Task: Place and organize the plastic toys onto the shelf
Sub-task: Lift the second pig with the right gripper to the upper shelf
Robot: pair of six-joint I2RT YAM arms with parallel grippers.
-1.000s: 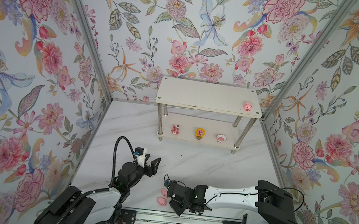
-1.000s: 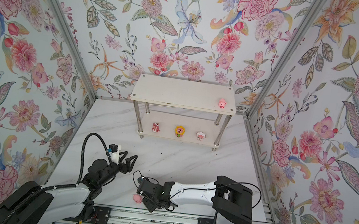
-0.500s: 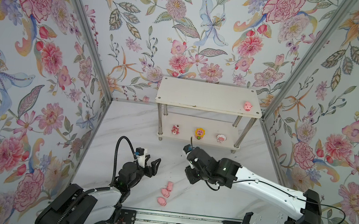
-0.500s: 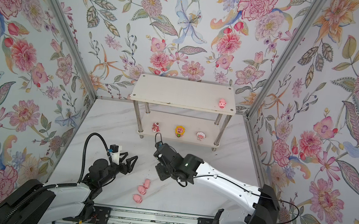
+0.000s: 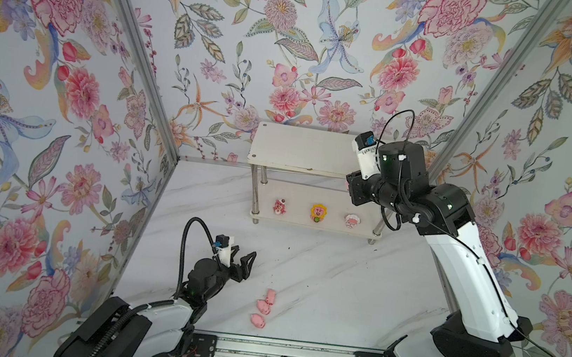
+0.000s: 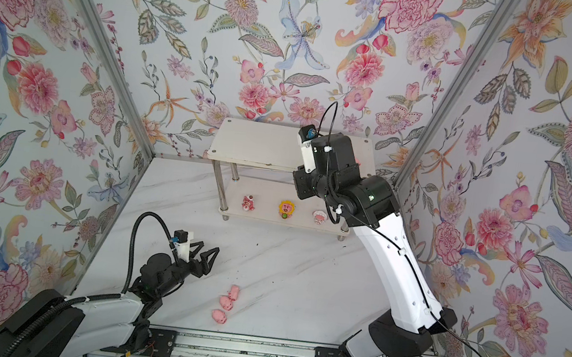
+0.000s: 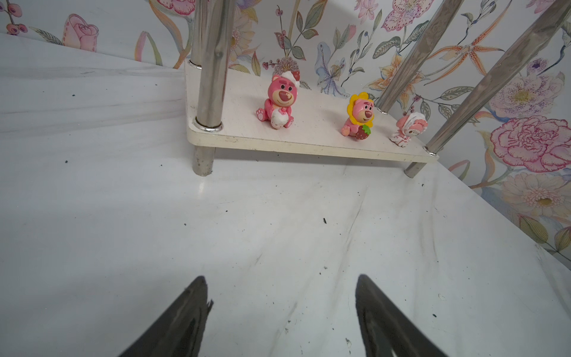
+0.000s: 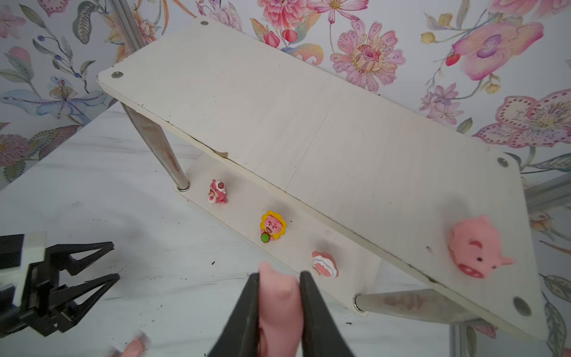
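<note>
My right gripper [image 8: 279, 274] is shut on a pink pig [image 8: 278, 296], raised in front of the right end of the white shelf [image 5: 299, 148]; in both top views its wrist hides the jaws. One pig [image 8: 475, 250] stands on the top tier. On the lower tier stand the bear [image 5: 278, 206], the yellow-petalled toy [image 5: 318, 212] and the pink-and-white toy [image 5: 351, 221]. Three pigs [image 5: 263, 306] lie on the floor near the front. To their left, low over the floor, my left gripper [image 5: 245, 257] is open and empty.
Floral walls close in the marble floor [image 5: 321, 271] on three sides, with a metal rail [image 5: 293, 356] along the front. The shelf's chrome legs [image 7: 210, 77] stand ahead of my left gripper.
My right arm has swung from the pigs at the front of the floor up to the shelf's right end, carrying one pig, its jaws closing on it. The left arm has stayed put.
</note>
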